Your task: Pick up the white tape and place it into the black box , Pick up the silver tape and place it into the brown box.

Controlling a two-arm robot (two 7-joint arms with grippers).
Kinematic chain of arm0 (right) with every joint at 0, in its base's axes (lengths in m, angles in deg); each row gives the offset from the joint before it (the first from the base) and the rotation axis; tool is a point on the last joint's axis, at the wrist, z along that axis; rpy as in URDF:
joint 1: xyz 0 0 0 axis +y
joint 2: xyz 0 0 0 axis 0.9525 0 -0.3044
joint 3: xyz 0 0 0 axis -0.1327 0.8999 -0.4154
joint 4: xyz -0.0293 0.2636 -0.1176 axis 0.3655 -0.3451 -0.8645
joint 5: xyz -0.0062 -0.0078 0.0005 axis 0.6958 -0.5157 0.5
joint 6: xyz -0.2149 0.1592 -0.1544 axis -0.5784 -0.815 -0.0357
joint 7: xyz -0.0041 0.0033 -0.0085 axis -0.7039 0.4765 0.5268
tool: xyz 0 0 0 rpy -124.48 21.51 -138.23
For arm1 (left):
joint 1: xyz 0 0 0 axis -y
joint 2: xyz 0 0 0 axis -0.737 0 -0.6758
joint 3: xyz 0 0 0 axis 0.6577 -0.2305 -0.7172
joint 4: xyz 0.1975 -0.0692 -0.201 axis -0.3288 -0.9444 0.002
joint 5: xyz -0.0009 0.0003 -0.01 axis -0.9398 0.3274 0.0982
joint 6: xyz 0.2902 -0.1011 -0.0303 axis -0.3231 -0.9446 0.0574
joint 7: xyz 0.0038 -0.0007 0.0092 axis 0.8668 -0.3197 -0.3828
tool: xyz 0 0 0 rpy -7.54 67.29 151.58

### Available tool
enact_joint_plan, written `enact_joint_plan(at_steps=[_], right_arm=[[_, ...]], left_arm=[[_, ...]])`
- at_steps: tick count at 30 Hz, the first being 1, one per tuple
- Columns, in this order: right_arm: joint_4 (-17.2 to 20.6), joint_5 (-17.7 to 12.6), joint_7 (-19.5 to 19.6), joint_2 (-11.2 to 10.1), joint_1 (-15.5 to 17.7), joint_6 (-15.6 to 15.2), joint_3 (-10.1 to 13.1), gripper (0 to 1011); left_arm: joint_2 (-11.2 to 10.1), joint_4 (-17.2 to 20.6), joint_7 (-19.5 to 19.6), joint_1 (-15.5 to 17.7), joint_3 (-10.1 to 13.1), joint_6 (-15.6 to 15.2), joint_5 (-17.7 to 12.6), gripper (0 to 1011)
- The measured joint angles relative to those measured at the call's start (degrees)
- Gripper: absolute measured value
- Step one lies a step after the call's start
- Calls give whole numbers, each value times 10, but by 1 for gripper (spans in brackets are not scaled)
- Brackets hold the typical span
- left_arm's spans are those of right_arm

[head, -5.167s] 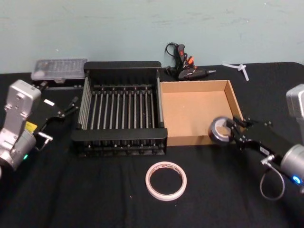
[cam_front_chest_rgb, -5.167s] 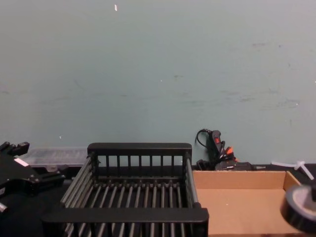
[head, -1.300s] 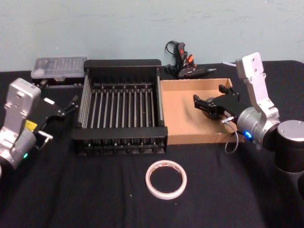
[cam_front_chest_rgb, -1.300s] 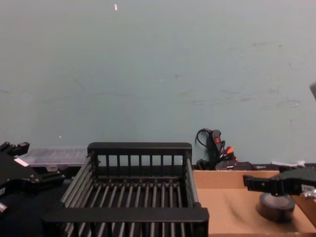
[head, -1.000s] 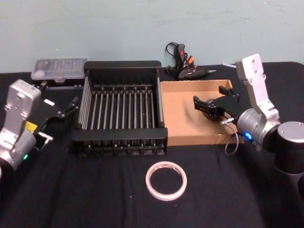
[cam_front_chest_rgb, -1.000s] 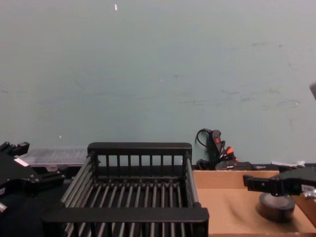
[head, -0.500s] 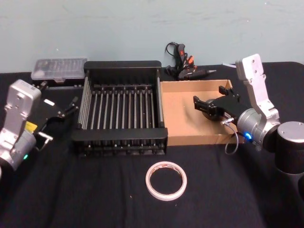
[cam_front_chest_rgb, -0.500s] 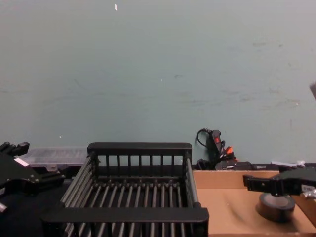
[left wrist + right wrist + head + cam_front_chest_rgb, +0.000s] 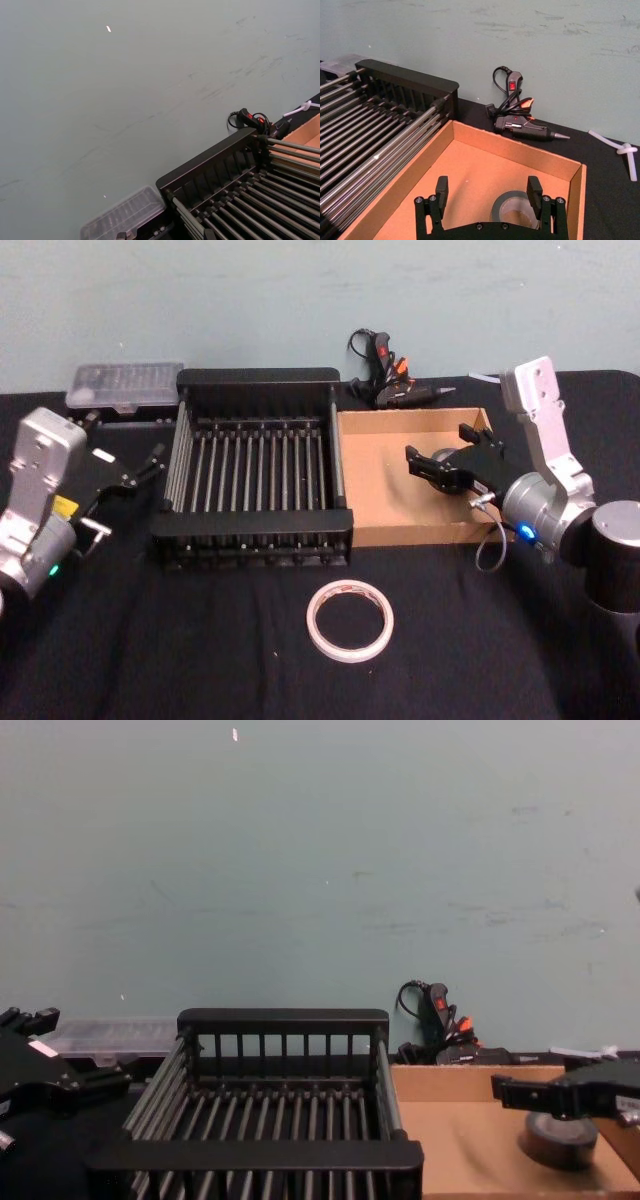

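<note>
Silver tape lies flat inside the brown box, at its 3 o'clock side; right pincer hangs spread above, released. Left pincer idles spread at 9 o'clock of the black box; white tape awaits on the bench.

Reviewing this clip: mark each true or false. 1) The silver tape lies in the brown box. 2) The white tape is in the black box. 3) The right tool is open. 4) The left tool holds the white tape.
1) True: the silver tape lies on the floor of the brown box.
2) False: the white tape lies on the table in front of the black box.
3) True: the right tool is open above the silver tape.
4) False: the left tool holds nothing, beside the black box.
</note>
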Motion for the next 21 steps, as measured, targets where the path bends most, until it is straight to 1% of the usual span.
enact_joint_plan(at_steps=[6,13,21], right_arm=[[33,-7,-9,-11,23,-6,6,1002],[92,-21,-20,-32,66,-13,15,1002],[145,-31,-25,-51,111,-22,12,1002]], left_arm=[[0,0,0,0,0,0,0,1001],[0,0,0,0,0,0,0,1001],[0,0,0,0,0,0,0,1001]])
